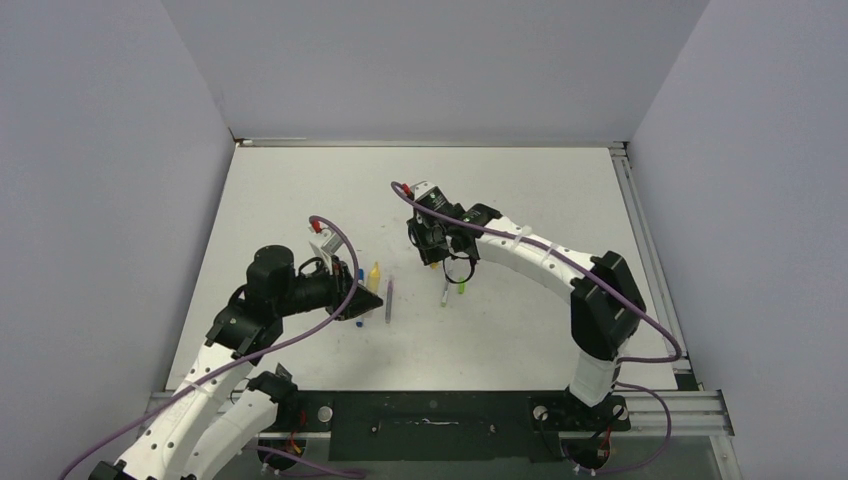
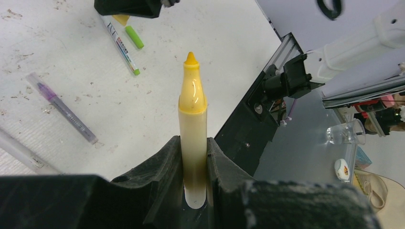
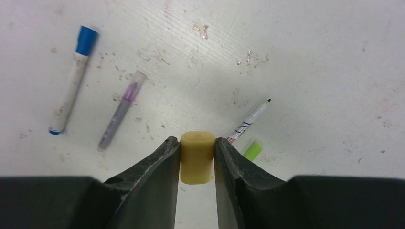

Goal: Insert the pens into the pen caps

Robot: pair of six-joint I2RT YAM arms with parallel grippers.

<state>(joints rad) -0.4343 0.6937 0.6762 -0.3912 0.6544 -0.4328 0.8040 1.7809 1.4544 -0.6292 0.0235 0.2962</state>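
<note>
My left gripper (image 2: pixel 193 143) is shut on the lower barrel of the yellow marker (image 2: pixel 193 119), whose tip points away from the wrist camera; in the top view the marker (image 1: pixel 372 278) sits at the left gripper (image 1: pixel 362 300). My right gripper (image 3: pixel 196 140) is shut on the yellow cap (image 3: pixel 196 157) and holds it above the table, right of the marker (image 1: pixel 437 255). On the table lie the white-grey pen with a blue end (image 3: pixel 74 81), the purple pen (image 3: pixel 119 117), the grey-green pen (image 3: pixel 248 119) and the green cap (image 3: pixel 252 149). No loose pink-purple cap shows.
The loose pens and the green cap (image 1: pixel 461 285) lie below the two grippers on the white table (image 1: pixel 520 190). Grey walls close the left, back and right sides. A metal rail (image 1: pixel 650 250) runs along the right edge.
</note>
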